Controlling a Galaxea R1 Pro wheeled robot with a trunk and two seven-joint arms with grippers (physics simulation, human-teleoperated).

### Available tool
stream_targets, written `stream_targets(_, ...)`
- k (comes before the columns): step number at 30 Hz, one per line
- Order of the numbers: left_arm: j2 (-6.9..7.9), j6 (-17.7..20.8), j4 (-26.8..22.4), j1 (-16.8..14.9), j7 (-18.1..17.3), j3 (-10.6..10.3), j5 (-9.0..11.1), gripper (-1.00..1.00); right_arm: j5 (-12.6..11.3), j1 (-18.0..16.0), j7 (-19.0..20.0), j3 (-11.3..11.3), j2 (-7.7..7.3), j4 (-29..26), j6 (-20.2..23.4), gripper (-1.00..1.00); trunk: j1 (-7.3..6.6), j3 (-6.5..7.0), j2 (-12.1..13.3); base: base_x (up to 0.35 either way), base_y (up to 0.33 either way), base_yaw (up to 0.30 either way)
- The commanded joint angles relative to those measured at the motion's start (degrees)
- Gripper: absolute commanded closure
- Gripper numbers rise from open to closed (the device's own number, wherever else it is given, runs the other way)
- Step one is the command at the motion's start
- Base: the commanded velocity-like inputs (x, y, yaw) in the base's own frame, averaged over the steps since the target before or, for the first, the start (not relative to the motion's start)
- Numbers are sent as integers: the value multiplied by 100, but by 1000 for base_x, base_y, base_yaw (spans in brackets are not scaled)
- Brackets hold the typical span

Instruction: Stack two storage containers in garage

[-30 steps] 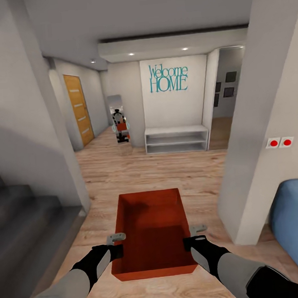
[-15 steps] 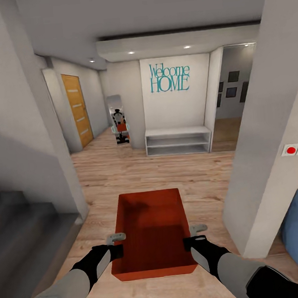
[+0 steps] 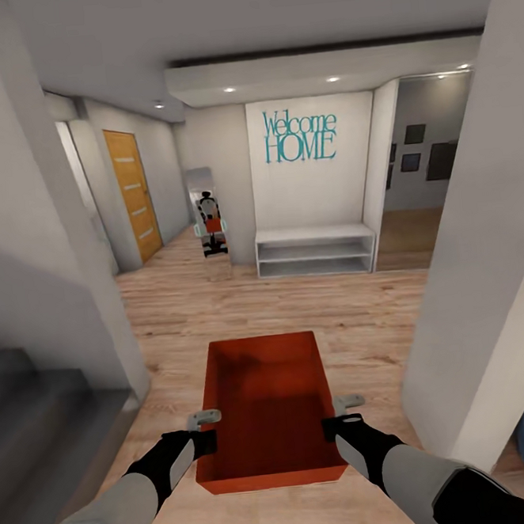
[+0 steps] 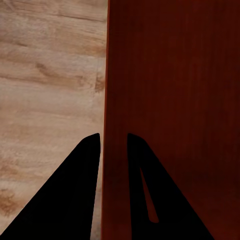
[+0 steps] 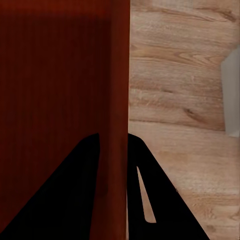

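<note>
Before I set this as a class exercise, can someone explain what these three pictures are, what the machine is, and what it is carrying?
This is a simulated wheeled robot with two arms. The big picture is from a camera on its head, looking forward and down a hallway with a wood plank floor, a "Welcome HOME" sign and a white bench. The two small pictures come from cameras near each wrist, looking along the jaws. Between its arms the robot holds an orange-red storage container, open-topped and empty. The left gripper pinches one side wall, with one dark finger inside and one outside; the right gripper does the same on the opposite wall.
</note>
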Motion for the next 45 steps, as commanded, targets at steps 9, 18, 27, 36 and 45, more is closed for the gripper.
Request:
stream_targets(9,-4,33,-29,-5,86,39,-128,100,-182,0,23,227,8,-9,31,100,6,-10,-11,322,0,0)
stream_targets(18,-4,33,-22,-5,79,39,-128,100,-182,-2,23,227,8,-6,30,100,6,-10,-11,322,0,0)
stream_targets(27,-4,33,-20,-5,77,39,-128,100,-182,-2,22,227,8,-8,30,100,6,-10,-11,322,0,0)
stream_targets(36,-4,34,-20,-5,77,39,-128,100,-180,0,23,225,8,-4,30,100,6,-10,-11,322,0,0)
stream_targets(45,-4,33,-12,-5,77,39,-121,100,-177,0,23,226,8,-8,30,100,6,-10,-11,322,0,0)
